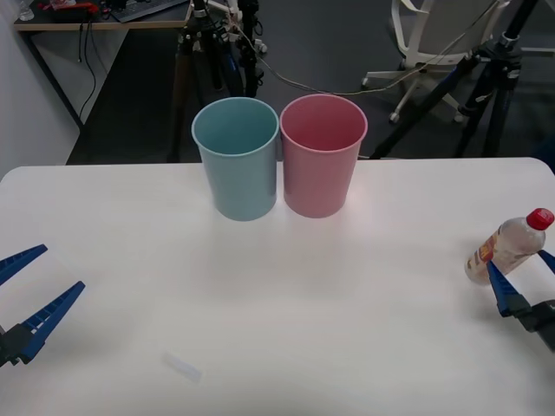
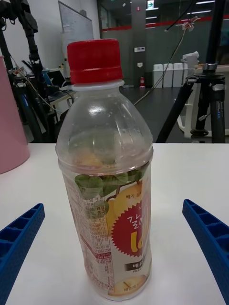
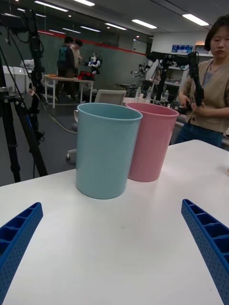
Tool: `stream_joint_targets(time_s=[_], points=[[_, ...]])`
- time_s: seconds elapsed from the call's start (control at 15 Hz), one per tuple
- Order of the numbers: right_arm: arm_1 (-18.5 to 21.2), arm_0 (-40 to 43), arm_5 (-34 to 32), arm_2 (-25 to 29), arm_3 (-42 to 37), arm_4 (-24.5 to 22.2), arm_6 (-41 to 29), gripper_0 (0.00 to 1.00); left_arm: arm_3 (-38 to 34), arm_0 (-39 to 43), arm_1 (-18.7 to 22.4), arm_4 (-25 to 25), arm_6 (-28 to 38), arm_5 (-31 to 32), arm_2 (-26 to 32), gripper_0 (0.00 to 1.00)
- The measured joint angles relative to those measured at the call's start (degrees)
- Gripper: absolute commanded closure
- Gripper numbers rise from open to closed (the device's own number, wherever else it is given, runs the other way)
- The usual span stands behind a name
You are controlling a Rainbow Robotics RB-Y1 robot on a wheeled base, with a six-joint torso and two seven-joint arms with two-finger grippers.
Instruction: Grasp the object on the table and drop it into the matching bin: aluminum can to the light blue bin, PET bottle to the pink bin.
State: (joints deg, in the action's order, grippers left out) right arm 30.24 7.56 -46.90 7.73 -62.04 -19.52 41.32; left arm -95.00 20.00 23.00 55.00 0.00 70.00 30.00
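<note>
While the bottle [image 1: 508,246] stands upright near the right edge of the table [image 1: 277,295], its red cap [image 2: 93,60] on top and its orange, red and yellow label [image 2: 125,233] facing the right wrist camera, the right gripper [image 1: 520,282] sits at it with its blue fingers [image 2: 210,238] spread wide, one on each side of the bottle and apart from it. The pink bin [image 1: 322,154] and the light blue bin [image 1: 237,157] stand side by side at the table's far middle (the blue one to the robot's left), well apart from the bottle. The left gripper [image 1: 26,295] hovers high at the table's near left edge, its jaws released and holding nothing.
</note>
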Motion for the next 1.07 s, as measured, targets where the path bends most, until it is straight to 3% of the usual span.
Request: stream_joint_targets(time_s=[1.07], points=[[-1.8, -6.1, 8.7, -1.7, 0.0, -0.3, -0.9, 0.0, 0.0, 0.0, 0.0, 0.0, 0.0, 0.0, 0.0, 0.0]])
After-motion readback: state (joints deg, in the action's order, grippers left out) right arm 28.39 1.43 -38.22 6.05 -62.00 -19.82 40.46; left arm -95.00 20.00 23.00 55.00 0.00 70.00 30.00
